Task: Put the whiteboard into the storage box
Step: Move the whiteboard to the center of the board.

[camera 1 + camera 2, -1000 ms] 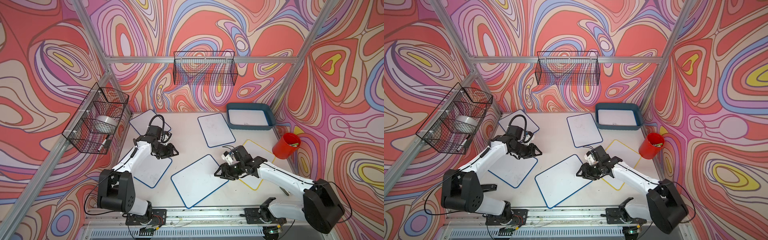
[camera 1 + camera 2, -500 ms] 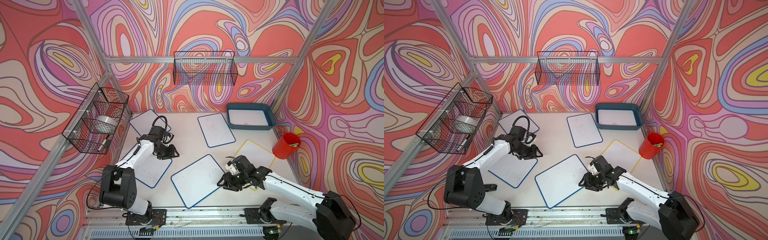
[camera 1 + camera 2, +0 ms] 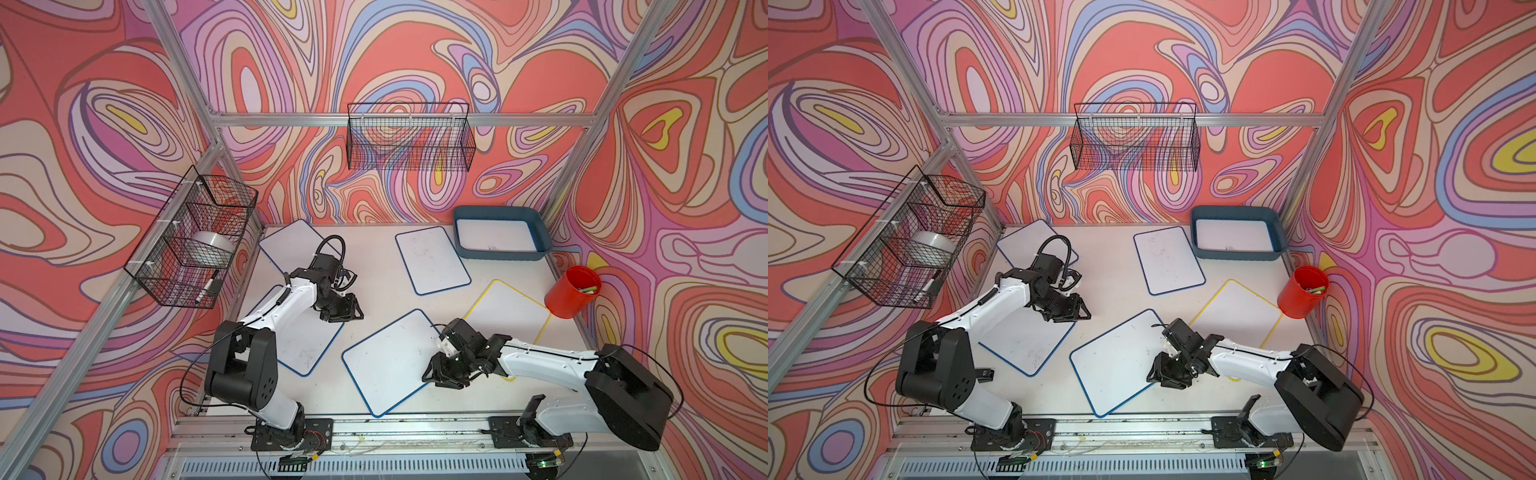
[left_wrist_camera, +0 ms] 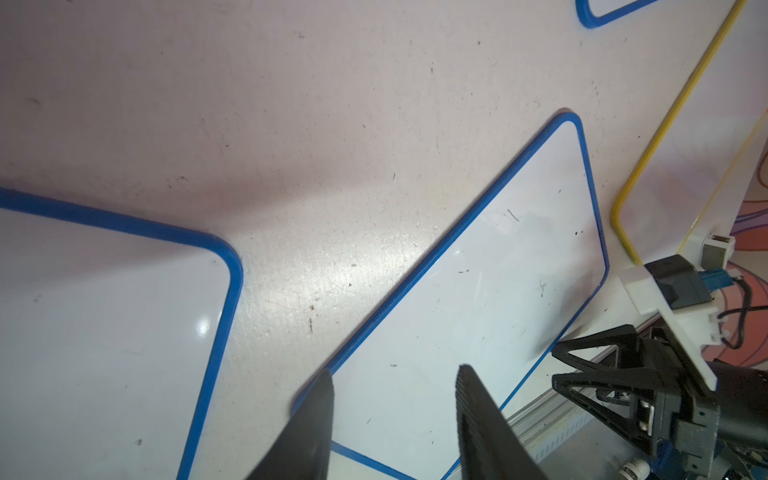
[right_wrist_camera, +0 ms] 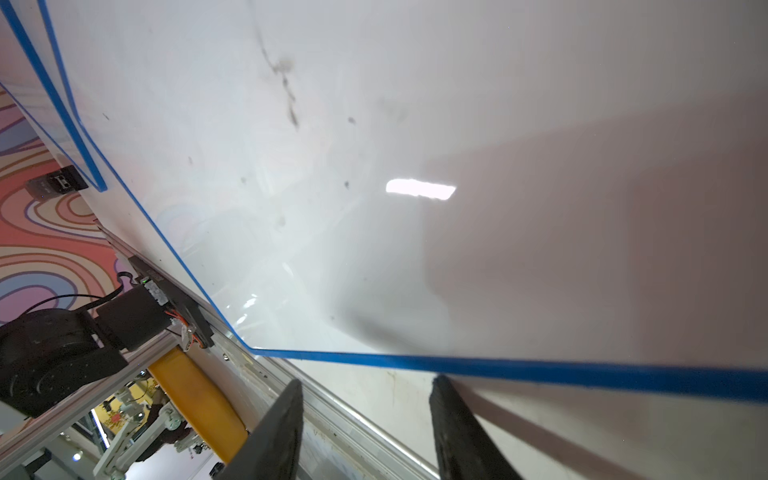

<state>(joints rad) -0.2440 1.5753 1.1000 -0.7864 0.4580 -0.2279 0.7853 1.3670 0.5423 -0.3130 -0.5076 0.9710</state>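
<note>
Repositioning is happening at the right end effector (image 3: 436,374). Over the last second it has been drawing back toward its own base, coming down from over the right part of the whiteboard (image 3: 390,361) to its near right-hand edge. Reading: it is lining up for an edge pick, so the task is only now entering the grasp step and no lift is under way.

In the right wrist view its jaws are standing roughly half apart with nothing between them, so it is released and gripping nothing. One fingertip (image 5: 442,384) is sitting right at the whiteboard's blue frame; contact is not clear. The board appears to be lying flat on the counter (image 3: 374,270), directly ahead of the fingertips.

Left end effector (image 4: 392,370) is barely shifting. It is hanging part-open and empty over the gap between the whiteboard and a neighbouring blue-framed board (image 3: 303,349). Touching or not: cannot tell.

Farther out, a yellow-framed board (image 3: 507,307) is lying behind the right end effector, under its forearm, with a red bucket (image 3: 571,293) beyond that. The storage box (image 3: 505,255) is standing well apart, far ahead toward the back wall, with a white panel already lying inside. The whiteboard is not yet in it.
</note>
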